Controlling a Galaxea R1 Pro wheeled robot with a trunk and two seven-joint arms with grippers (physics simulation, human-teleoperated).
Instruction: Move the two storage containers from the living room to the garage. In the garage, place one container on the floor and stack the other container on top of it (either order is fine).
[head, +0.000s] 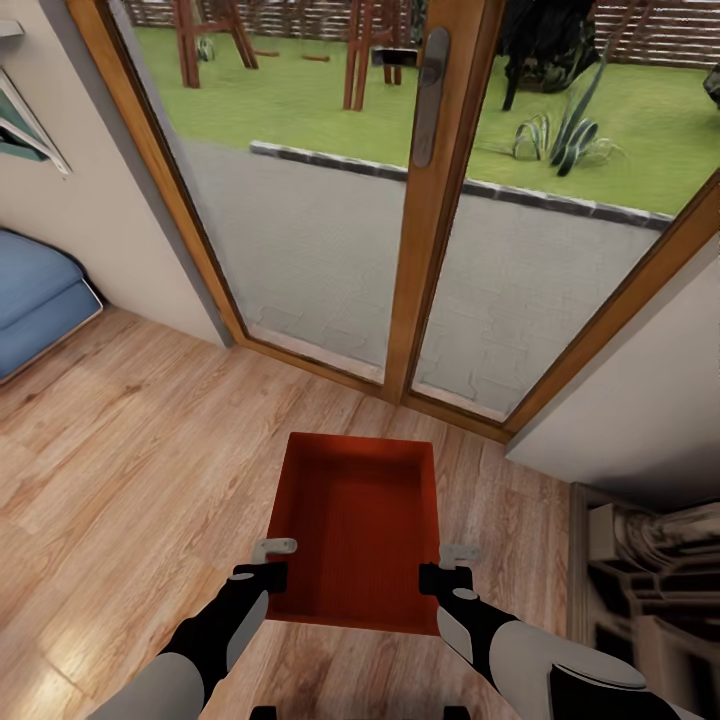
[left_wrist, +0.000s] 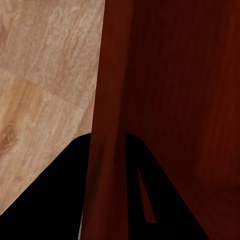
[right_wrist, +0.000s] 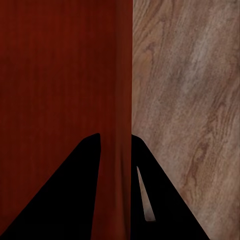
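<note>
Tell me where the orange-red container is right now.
In the head view the container sits low centre, over the wood floor before the glass doors, its side walls clamped by both tools.

Both grippers, left gripper (head: 272, 562) and right gripper (head: 447, 566), are gripping the storage container (head: 358, 525) above wood-plank floor (head: 120, 450), facing glass doors (head: 420, 200).

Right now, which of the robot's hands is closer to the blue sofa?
The left. The left gripper clamps the red bin's left wall, on the side where the blue sofa sits by the wall. The right gripper clamps the opposite wall, farther from the sofa.
</note>
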